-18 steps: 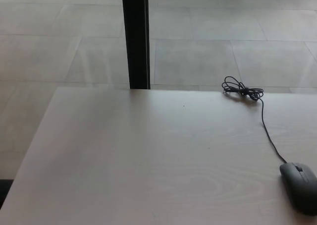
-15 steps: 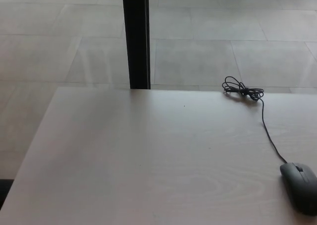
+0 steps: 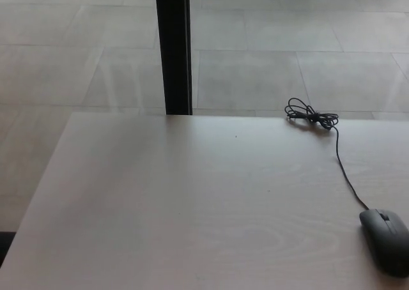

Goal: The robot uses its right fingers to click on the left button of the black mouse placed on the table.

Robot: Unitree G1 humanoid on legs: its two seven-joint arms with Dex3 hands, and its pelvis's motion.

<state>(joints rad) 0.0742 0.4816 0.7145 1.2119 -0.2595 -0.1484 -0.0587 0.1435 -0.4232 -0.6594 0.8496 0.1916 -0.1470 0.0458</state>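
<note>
A black mouse [image 3: 386, 240] lies on the pale wooden table [image 3: 192, 200] at the right edge of the head view, partly cut off by the frame. Its thin black cord [image 3: 345, 175] runs up and away to a bundled coil [image 3: 311, 117] near the table's far edge. Neither of my hands shows in this view.
A black vertical post [image 3: 173, 47] stands behind the table's far edge, left of centre. Grey tiled floor [image 3: 287, 47] lies beyond the table. The table's left edge slants from the far corner toward the near left.
The whole picture has shifted very slightly to the left, so the camera moved. The mouse and cord lie where they were.
</note>
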